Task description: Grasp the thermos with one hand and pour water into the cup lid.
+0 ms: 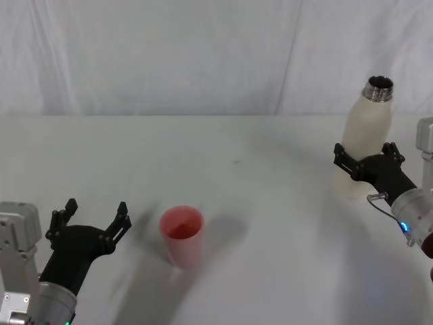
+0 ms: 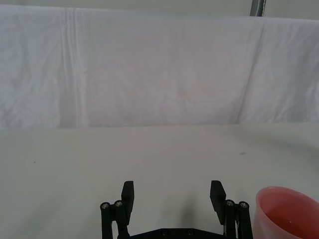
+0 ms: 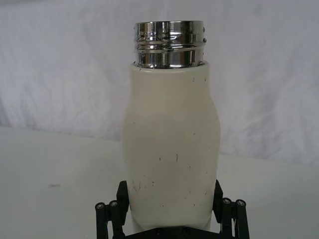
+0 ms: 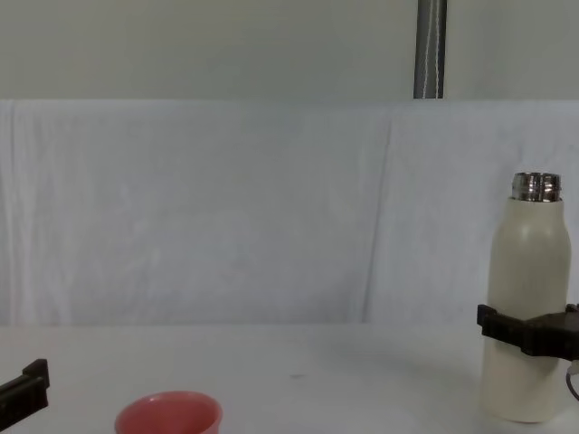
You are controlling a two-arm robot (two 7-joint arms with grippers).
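We see the thermos (image 1: 365, 145) standing upright at the right edge of the head view, a little above mid-height, its cream-white body rising to a shiny steel neck that is uncapped and open at the top. In the chest view the thermos (image 4: 527, 307) stands at the far right of the frame, its base on the table. Around its lower body we find the right gripper (image 1: 367, 164), one black finger on each side of the bottle but not closed on it; in the right wrist view the fingers (image 3: 122, 195) flank the cream wall low in the frame, and the thermos (image 3: 172, 149) is not yet clasped or lifted. The right arm enters from the lower right corner of the head view.

The cup lid (image 1: 181, 235) sits well apart from the bottle, in the lower centre-left of the head view, a small salmon-pink cup standing upright with its mouth up. In the chest view its rim (image 4: 169, 413) shows at the bottom left of the frame.

Just left of the cup in the head view, the left gripper (image 1: 96, 215) rests low over the table in the lower left corner, its fingers spread wide with nothing between them. In the left wrist view we see the left gripper (image 2: 172, 197) along the bottom edge and the pink cup (image 2: 286, 211) in the bottom right corner.

The white table (image 1: 257, 176) carries both objects, and a white cloth backdrop (image 1: 203, 54) fills the upper part of the head view.
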